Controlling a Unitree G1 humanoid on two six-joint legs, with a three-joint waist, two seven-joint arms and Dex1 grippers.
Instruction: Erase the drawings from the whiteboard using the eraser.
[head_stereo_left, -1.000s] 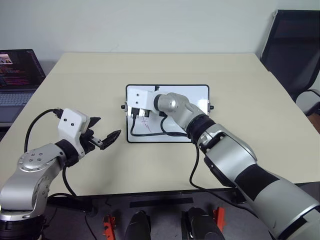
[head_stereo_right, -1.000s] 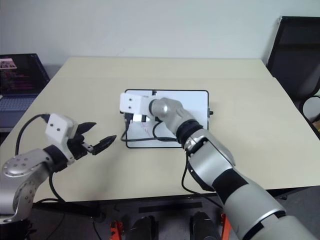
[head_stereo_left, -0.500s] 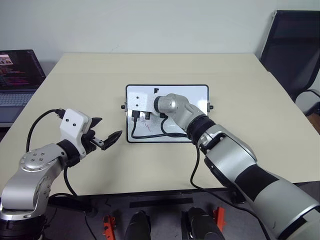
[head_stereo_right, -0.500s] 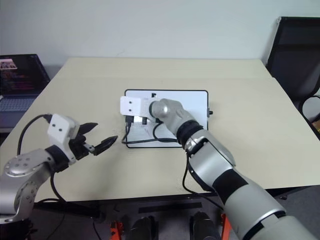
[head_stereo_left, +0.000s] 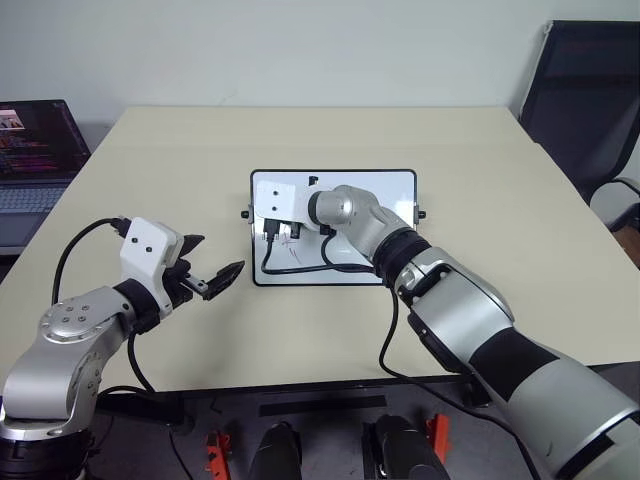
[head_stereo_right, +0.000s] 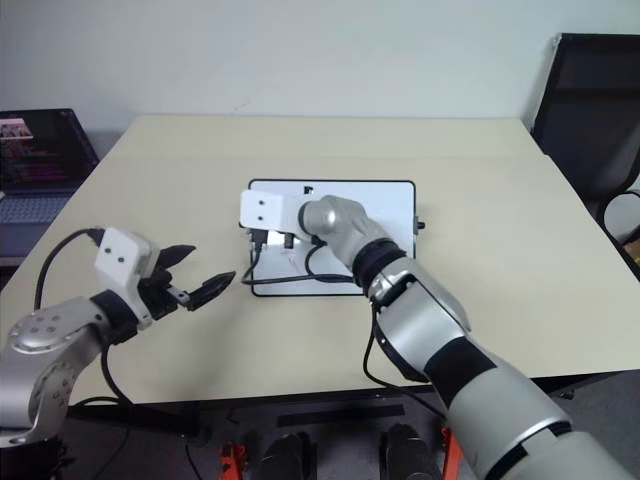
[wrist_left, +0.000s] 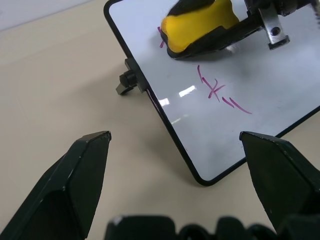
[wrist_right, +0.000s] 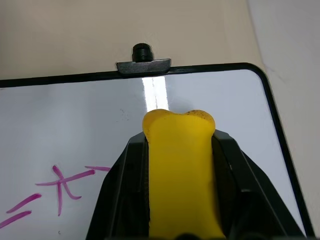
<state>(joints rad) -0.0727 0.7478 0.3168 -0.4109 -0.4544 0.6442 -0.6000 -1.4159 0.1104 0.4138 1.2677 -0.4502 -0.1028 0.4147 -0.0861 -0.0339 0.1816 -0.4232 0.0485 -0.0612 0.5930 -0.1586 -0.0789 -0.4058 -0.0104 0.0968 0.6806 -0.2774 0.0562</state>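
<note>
Eraser (wrist_right: 181, 175), one, over one whiteboard (wrist_left: 280, 75).

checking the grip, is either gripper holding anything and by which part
The right gripper pinches the yellow eraser by its long sides; the left gripper is open and empty.

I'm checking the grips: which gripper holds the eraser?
The right gripper: its fingers clamp the yellow eraser over the whiteboard. The left gripper stands open, empty.

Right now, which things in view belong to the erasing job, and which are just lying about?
Job:
whiteboard
drawings
eraser, clamped in the right gripper

Lying about:
laptop off the table's left
black chair on the right
left gripper, open, idle over the table
</note>
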